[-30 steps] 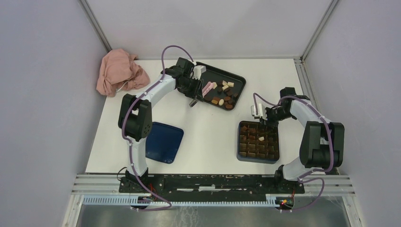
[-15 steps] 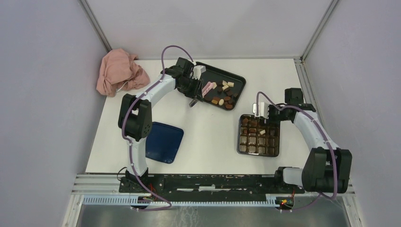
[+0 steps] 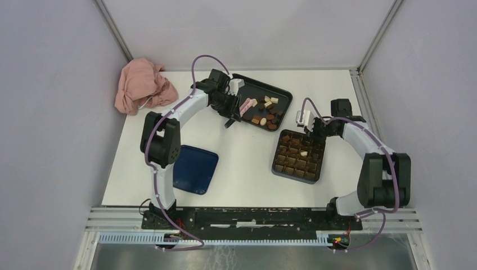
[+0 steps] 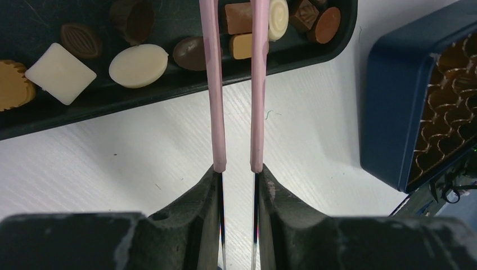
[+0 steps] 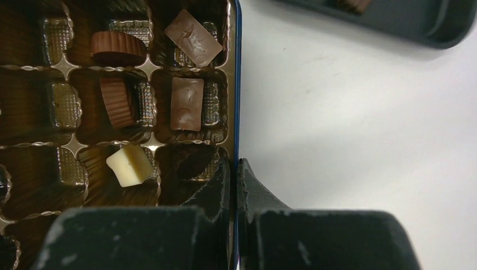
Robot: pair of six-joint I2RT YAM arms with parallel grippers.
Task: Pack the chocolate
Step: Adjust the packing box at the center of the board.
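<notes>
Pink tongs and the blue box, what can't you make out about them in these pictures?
- Pink tongs tips: cut off by the left wrist view's top edge; too small in the top view to see any piece held.
- Blue box near cells: hidden by the right gripper in the right wrist view; left columns cut off.
- Chocolate count on the tray: too small in the top view.
</notes>
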